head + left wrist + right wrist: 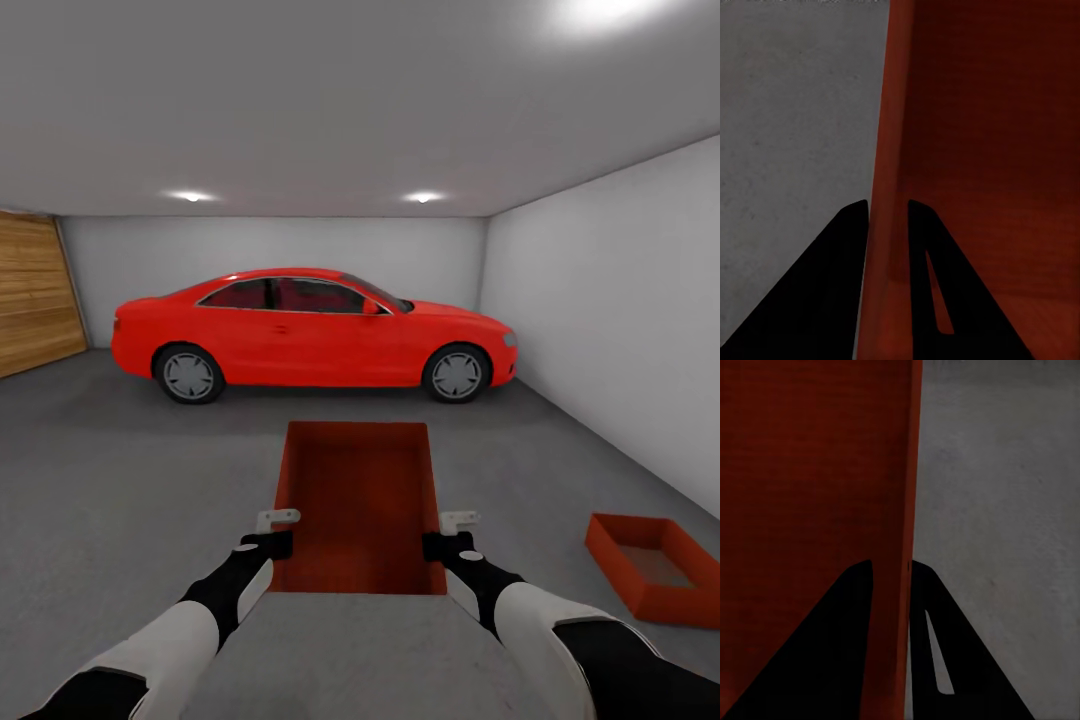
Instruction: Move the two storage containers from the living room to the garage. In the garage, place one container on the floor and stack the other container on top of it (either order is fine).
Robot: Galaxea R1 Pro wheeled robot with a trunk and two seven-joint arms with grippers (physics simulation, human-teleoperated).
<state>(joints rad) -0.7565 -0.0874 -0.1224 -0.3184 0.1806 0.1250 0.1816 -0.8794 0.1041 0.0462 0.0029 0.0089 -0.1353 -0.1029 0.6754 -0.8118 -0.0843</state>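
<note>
Head view, carried container: the orange-red storage container point(362, 505) hangs in front of the trunk between both arms, open top up, long axis pointing away towards the red car point(312, 335).
Head view, tools: the left tool point(272, 535) sits on the container's left long wall, the right tool point(452, 538) on its right long wall, both near the near end.
Head view, second container: the other container point(655, 568) rests on the dark grey floor point(120, 480), to the right of the carried one and near the right wall (so nearer the right arm).
Head view, key relation: stacking would need the held box brought right and lowered over the floor one; their long axes look roughly but not exactly aligned.
Left wrist view: the tool's fingers point(851, 247) straddle the wall, pinching it, floor on one side, box interior on the other.
Right wrist view: the fingers point(859, 607) likewise pinch the opposite wall.
Writing: no brand, label or text readable anywhere.
</note>
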